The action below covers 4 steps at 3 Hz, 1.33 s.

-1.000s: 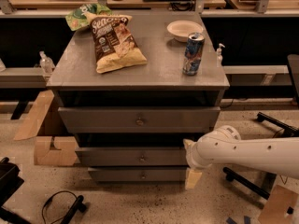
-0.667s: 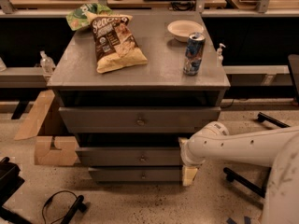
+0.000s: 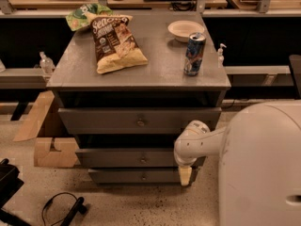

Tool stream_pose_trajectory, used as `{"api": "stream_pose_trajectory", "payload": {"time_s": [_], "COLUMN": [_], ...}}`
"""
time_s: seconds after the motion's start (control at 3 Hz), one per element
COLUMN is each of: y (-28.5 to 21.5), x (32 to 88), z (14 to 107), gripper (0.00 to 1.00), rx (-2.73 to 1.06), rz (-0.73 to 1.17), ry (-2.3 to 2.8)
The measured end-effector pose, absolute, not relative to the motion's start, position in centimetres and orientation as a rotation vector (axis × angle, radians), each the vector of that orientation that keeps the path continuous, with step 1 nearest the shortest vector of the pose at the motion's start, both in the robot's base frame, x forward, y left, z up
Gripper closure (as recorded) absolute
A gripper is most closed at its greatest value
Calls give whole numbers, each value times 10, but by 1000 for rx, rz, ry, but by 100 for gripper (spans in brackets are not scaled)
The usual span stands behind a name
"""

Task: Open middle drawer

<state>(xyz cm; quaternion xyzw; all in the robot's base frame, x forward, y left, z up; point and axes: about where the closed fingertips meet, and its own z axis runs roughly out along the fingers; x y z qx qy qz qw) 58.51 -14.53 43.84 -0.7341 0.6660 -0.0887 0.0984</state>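
**Gripper at right end of drawer fronts**

I am seeing the gripper [image 3: 185, 175] hanging low at the right front corner of the cabinet [image 3: 160, 67]. I cannot tell whether it is clenched or released. The middle drawer [image 3: 117, 157] is lying just left of the gripper and slightly above it, with its round knob [image 3: 143, 159] further left. A soda can [image 3: 194, 54] is standing well above.

The white arm [image 3: 209, 142] extends sideways from the robot's body [image 3: 263, 168], wrist bent, end effector [image 3: 185, 175] hanging low, pointing down.
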Motion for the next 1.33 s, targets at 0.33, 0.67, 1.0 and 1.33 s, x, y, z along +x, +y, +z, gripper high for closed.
{"api": "stream_pose_trajectory", "payload": {"time_s": [0.33, 0.67, 1.0, 1.33], "y": [-144, -142, -148, -155], "x": [588, 589, 576, 563], "z": [425, 410, 401, 410], "gripper": [0, 16, 47, 71], "rx": [-2195, -2207, -2204, -2186], "rz": [-275, -260, -247, -257], "ry": [1989, 2016, 2058, 2083]}}
